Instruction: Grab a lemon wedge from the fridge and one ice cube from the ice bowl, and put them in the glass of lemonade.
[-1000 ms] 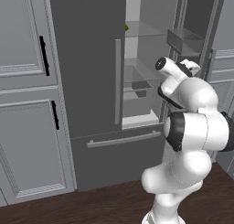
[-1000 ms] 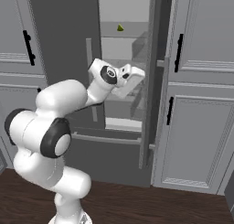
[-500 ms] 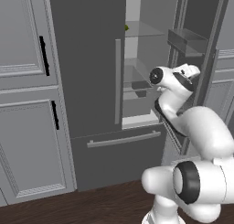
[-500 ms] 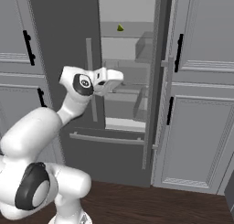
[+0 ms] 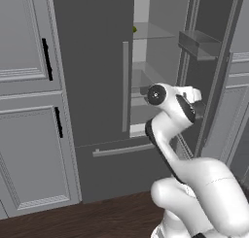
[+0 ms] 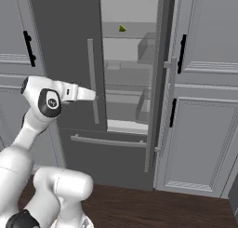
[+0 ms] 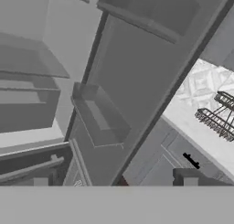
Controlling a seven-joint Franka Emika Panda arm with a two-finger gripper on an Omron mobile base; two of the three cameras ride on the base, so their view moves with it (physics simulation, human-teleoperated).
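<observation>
Now lower and leftward than before, empty spread-jawed end effector (image 6: 95, 96) beside fridge (image 6: 69, 59) handle.

Fridge (image 6: 69, 45): in front of me, dark grey, right door swung open, left door shut with its long bar handle.
Top shelf (image 6: 128, 36): glass, pale; the wedge (image 6: 122, 28) lies directly on it, small and yellow-green, near the left side of the opening. From my left camera I catch just a sliver of the wedge (image 5: 134, 29) past the shut door's edge.
Lower shelves (image 6: 125, 78): pale, with drawers below; I can't make out anything on them.
Door bin (image 7: 98, 115): grey, on the open door's inside.
Floor (image 6: 162, 208): dark wood under the fridge.
</observation>
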